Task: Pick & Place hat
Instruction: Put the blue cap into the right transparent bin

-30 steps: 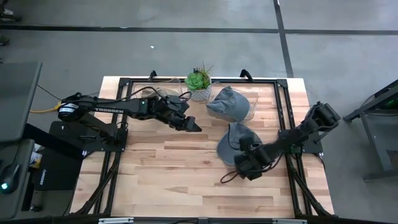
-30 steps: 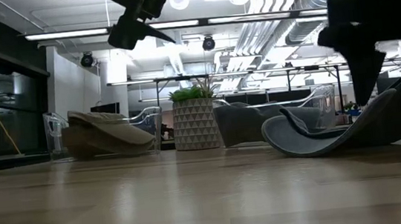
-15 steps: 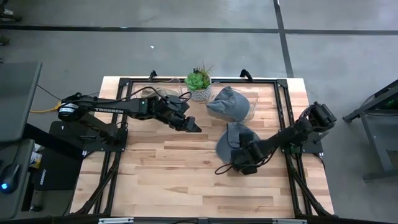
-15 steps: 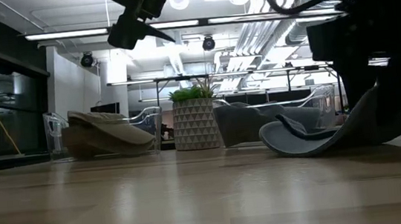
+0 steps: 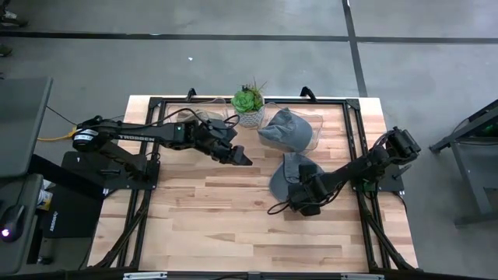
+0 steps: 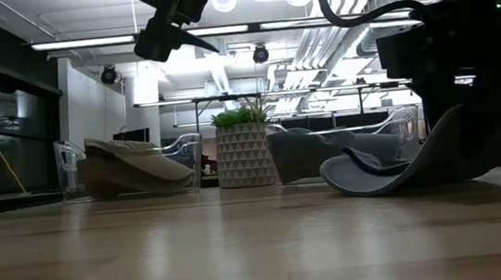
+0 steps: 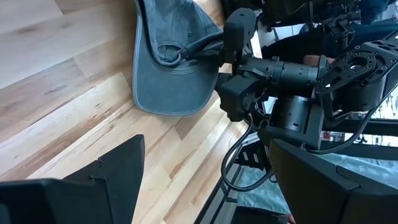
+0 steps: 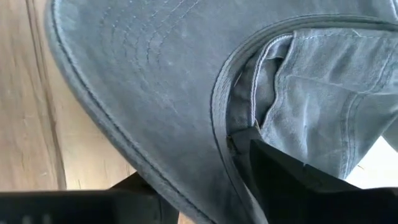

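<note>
A grey cap (image 5: 285, 177) lies near the table's middle right; my right gripper (image 5: 300, 202) stands at its near side, partly open at it. In the low view the cap (image 6: 394, 170) rests on its brim, with the crown end raised under the right gripper (image 6: 455, 90). My left gripper (image 5: 243, 159) hovers open and high, left of the cap; in its wrist view the fingers (image 7: 112, 174) frame the cap (image 7: 174, 81) farther off. A second grey hat (image 5: 286, 128) and a tan hat (image 6: 132, 166) sit in clear bins at the far edge. My right gripper is partly open around the cap where the brim joins the crown (image 8: 225, 134). One finger (image 8: 292, 177) lies inside the crown; the other (image 8: 140, 186) is mostly hidden under the brim. It comes slanting down from the table's right side. The cap is tilted, its brim edge (image 6: 349, 186) on the table.
A potted plant (image 5: 247, 101) stands at the far edge between the two clear bins (image 5: 311, 124). A black frame (image 5: 156, 105) runs along the table's borders. Bare wood (image 5: 210, 218) stretches over the near left part.
My right gripper has moved toward the table's left and slightly toward the far edge, still partly open at the cap. The cap has slid left along the table with it, its brim staying on the wood.
</note>
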